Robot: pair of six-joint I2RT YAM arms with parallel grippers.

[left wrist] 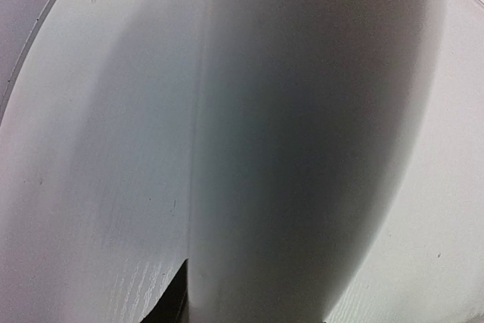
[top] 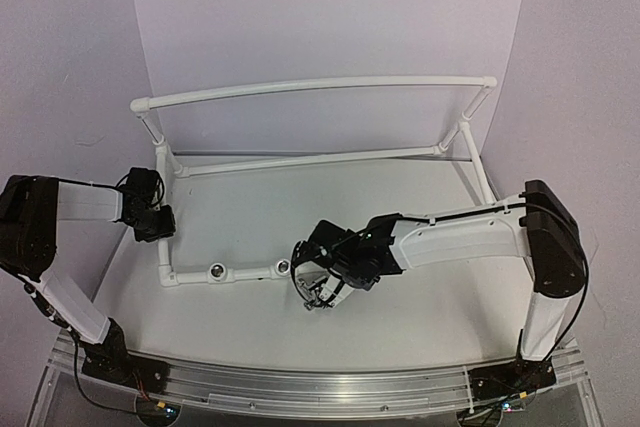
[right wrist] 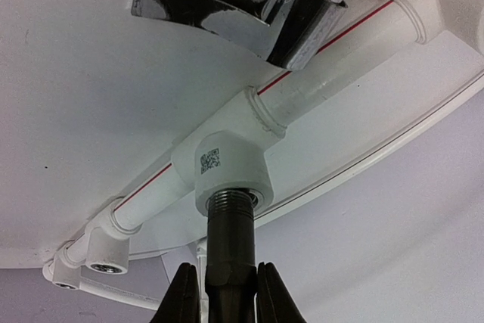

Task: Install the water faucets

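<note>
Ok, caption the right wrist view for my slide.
Right end effector grips a dark threaded faucet stem, its tip at a white pipe socket; a chrome faucet sits farther along.

Your right arm [top: 455,235] is stretched out to the left and held low, forearm nearly level. The right gripper [right wrist: 229,281] has its fingers [right wrist: 185,296] pressed against both sides of a dark threaded faucet stem [right wrist: 229,240]. Your left arm [top: 70,209] is folded, elbow at far left, forearm reaching right. The left gripper [top: 153,219] points down-right, and neither view shows how its jaws stand.
</note>
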